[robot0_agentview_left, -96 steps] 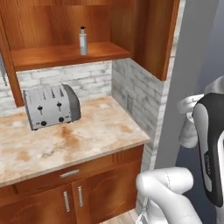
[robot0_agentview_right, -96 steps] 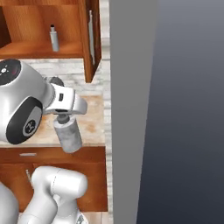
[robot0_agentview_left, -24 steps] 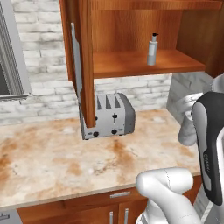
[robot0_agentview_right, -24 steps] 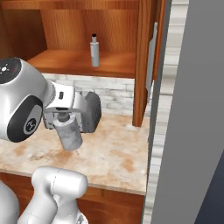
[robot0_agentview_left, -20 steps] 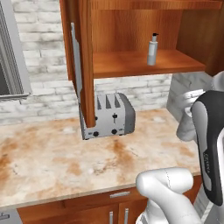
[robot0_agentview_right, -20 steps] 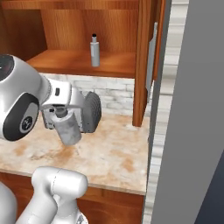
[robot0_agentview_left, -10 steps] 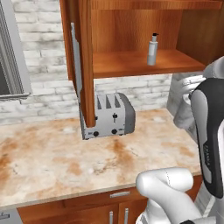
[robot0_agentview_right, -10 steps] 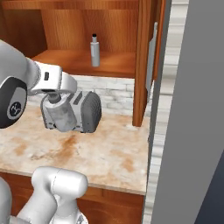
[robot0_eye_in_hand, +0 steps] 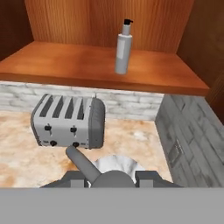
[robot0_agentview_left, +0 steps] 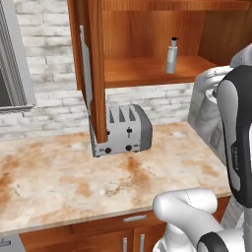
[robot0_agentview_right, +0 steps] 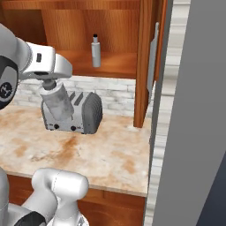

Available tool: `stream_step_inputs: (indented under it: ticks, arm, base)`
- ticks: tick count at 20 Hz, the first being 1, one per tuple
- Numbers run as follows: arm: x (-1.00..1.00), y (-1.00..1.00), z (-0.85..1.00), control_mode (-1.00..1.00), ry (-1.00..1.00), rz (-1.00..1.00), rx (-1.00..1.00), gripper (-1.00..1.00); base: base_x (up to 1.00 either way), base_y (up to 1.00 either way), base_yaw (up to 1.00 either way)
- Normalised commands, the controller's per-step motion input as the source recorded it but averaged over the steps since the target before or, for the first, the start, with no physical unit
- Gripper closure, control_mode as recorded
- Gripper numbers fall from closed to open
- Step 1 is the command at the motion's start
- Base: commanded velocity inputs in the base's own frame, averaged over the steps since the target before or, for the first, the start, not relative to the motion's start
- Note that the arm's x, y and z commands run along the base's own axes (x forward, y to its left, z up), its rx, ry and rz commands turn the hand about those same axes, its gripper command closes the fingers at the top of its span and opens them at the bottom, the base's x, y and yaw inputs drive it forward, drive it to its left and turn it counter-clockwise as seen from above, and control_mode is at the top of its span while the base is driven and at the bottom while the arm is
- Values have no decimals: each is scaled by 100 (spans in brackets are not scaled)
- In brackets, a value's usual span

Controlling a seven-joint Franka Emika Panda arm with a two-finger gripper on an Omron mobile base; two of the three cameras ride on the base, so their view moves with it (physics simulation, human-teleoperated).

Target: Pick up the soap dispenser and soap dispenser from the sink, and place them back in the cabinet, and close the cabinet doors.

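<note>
Figure. Transfer of the second soap dispenser toward the cabinet. The slim white dispenser with the black top (robot0_agentview_left: 171, 55) stood upright on the cabinet shelf (robot0_agentview_left: 147, 74), near the middle of the open bay, so one of the two bottles was judged already delivered. The marbled grey-white dispenser (robot0_agentview_right: 56, 102) hung tilted beneath the gripper (robot0_agentview_right: 47, 86), raised above the speckled countertop (robot0_agentview_right: 101, 154) and in front of the grey four-slot toaster (robot0_agentview_right: 73, 114) in the right base view. In the hand view its grey pump (robot0_eye_in_hand: 83, 164) and pale body sat between the two dark fingertips (robot0_eye_in_hand: 151, 177), which were closed against the bottle, pinching it near the top; the grip near the neck presumably let the body swing off vertical. The bottle was carried high, probably so it would clear the toaster on the way to the shelf above. Both cabinet doors stood open: the left door (robot0_agentview_left: 96, 69) was seen edge-on with its silver bar handle in the left base view, the right door (robot0_agentview_right: 148, 57) likewise in the right base view. They had to remain so until the second bottle was set down; closing them was not yet begun.
</note>
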Motion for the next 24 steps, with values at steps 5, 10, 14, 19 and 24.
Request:
stream_step_inputs:
  ticks: [5, 10, 14, 19, 24]
  arm:
    - [0, 25, 11, -100, -9, 2, 0, 100]
    - [9, 18, 0, -100, -11, 4, 0, 100]
    - [40, 8, 2, -100, -4, 1, 0, 100]
    - [47, 11, 17, -100, 0, 0, 1, 100]
    - [39, 11, 10, -100, 0, 0, 0, 100]
  base:
    - [0, 0, 0]
    - [0, 0, 0]
    - [0, 0, 0]
    - [0, 0, 0]
    - [0, 0, 0]
